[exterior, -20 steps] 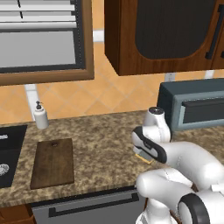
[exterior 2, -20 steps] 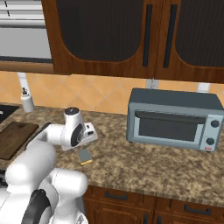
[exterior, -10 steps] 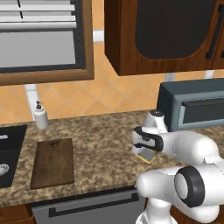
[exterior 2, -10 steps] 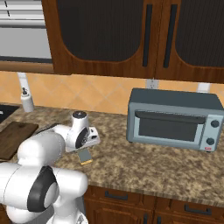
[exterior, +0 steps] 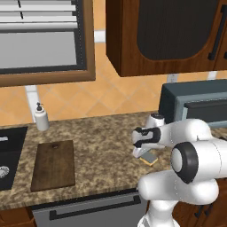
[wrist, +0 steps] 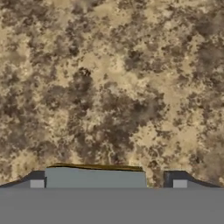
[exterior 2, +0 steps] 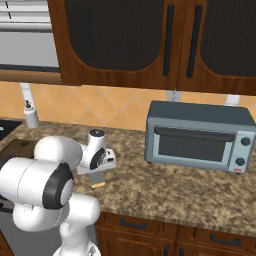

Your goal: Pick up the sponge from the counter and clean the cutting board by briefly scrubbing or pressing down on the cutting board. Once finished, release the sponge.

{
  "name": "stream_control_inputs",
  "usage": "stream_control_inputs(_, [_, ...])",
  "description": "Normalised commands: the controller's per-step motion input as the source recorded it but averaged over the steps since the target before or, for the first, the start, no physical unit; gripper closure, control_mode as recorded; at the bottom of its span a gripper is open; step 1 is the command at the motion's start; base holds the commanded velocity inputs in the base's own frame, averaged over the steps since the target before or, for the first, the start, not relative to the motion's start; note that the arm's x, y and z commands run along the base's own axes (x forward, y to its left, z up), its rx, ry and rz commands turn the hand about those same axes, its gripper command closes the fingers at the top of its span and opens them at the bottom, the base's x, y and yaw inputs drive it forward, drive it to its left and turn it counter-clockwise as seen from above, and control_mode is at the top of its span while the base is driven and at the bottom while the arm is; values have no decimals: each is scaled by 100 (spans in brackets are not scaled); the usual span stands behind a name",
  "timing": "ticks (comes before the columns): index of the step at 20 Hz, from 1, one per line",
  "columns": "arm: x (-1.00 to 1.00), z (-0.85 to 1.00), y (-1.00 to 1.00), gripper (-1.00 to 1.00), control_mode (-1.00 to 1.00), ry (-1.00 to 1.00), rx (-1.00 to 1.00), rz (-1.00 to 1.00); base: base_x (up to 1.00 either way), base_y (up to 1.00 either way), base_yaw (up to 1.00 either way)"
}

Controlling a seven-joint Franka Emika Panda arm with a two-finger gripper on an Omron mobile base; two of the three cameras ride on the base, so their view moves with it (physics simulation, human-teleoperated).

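On the counter [exterior: 102, 146], just in front of the toaster oven [exterior 2: 197, 136], the sponge [exterior: 150, 157] is seen lying flat, its grey-blue top up and a yellow edge showing beneath. The gripper [exterior: 142, 153] is held low directly over it, tips pointing down; in the hand view the sponge [wrist: 95, 177] is framed between the two fingertips [wrist: 37, 183], which stand apart at either end of it, so the jaws are spread, though contact with the sponge cannot be told. The cutting board [exterior: 54, 165] is laid well to the left, near the counter's front edge, with its hole toward the wall. A black sink [exterior: 9, 153] is set just left of the board, and a white soap bottle [exterior: 41, 118] is placed behind the two, against the tiled wall. Between sponge and board a bare stretch of granite is left open. The oven is stood close on the sponge's right, and wall cabinets [exterior 2: 150, 40] are hung above. The sponge is placed short of the counter's front edge.
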Motion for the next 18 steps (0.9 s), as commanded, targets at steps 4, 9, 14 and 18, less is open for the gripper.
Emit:
stream_control_inputs(4, [6,-48,0,-100,-100,4,2,-4,0,0,0])
stream_control_inputs(9, [0,-83,2,100,-100,9,0,0,0,0,0])
stream_control_inputs(14, [-24,-64,2,100,-100,2,3,0,0,0,0])
stream_control_inputs(18, [-39,-6,0,100,-100,-3,9,-3,0,0,0])
